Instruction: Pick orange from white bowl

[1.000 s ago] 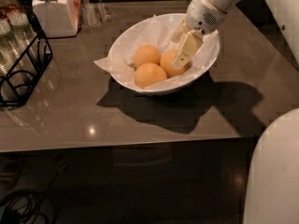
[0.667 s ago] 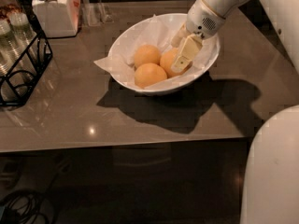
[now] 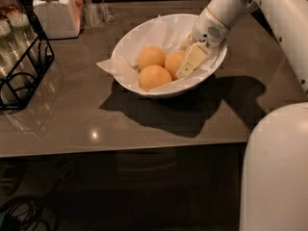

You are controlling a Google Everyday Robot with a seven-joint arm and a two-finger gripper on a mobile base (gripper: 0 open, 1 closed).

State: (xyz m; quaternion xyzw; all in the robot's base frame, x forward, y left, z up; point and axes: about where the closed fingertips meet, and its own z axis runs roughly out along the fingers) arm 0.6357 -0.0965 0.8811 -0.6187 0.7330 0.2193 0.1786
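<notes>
The white bowl (image 3: 144, 32) stands on the grey-brown table, lined with crumpled white paper (image 3: 156, 32). Three pale oranges lie in it: one at the back left (image 3: 151, 57), one at the front (image 3: 154, 77) and one at the right (image 3: 172, 61). My gripper (image 3: 186, 64) reaches down into the bowl from the upper right. It sits right against the right-hand orange and covers that orange's right side. My white arm (image 3: 219, 13) runs up and out of the top right.
A black wire rack (image 3: 29, 76) with bottles stands at the left edge. A white lidded jar (image 3: 55, 11) and a clear glass object (image 3: 96, 8) stand at the back left. My white body (image 3: 274, 167) fills the lower right. The table's front edge (image 3: 120, 146) runs across the middle.
The gripper has dropped slightly lower in the bowl beside the right-hand orange. The oranges and the bowl have not moved.
</notes>
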